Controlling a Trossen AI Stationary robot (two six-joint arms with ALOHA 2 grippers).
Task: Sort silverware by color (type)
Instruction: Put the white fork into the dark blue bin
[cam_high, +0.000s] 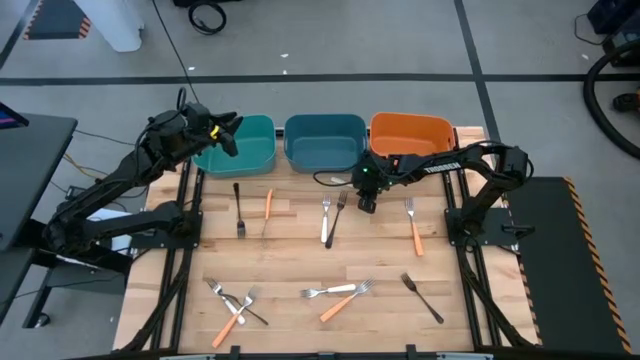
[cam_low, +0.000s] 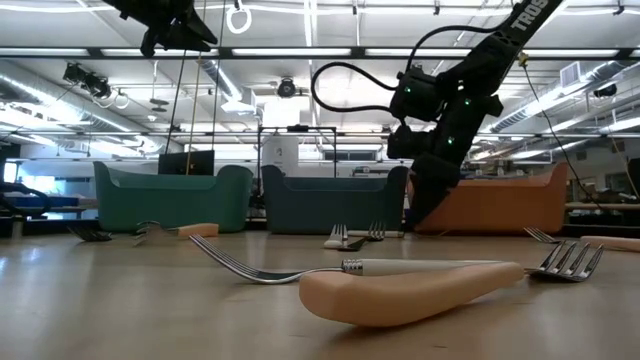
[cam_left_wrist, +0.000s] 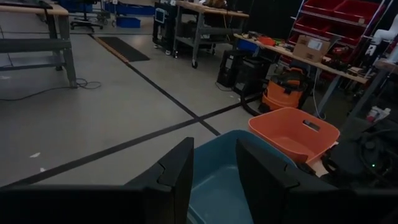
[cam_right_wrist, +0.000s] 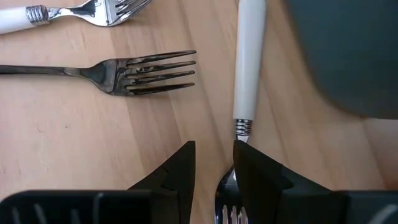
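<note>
**Three bins, forks still spread over the table**

Readable text: "TROSSEN" on the right arm in the high view; cut off to "TROS…" in the low view.

Landmark = dark blue bin (cam_high: 323, 141), middle of the row, with the teal bin (cam_high: 243, 142) on one side and the orange bin (cam_high: 411, 135) on the other.

Right gripper (cam_high: 367, 196) hangs low just in front of the blue bin's orange-side corner, fingers (cam_right_wrist: 180, 167) parted with a narrow gap. The wrist view shows a white-handled fork (cam_right_wrist: 247, 68) with its silver neck and tines running in between the fingertips. Can't tell whether the pads touch it. A dark fork (cam_right_wrist: 109, 73) lies crosswise beside it, tines towards the white handle.

Left gripper (cam_high: 225, 131) is up over the teal bin, fingers (cam_left_wrist: 177, 174) parted, nothing between them.

Forks on the wooden table (cam_high: 300, 260), all in front of the blue bin:
- black fork (cam_high: 238, 207) and orange-handled fork (cam_high: 268, 208) on the teal side, long axes towards the bins
- orange-handled fork (cam_high: 413, 226) on the orange side, tines towards the bins
- further out, crossed pairs and a lone black fork (cam_high: 422, 297) lying diagonal
</note>
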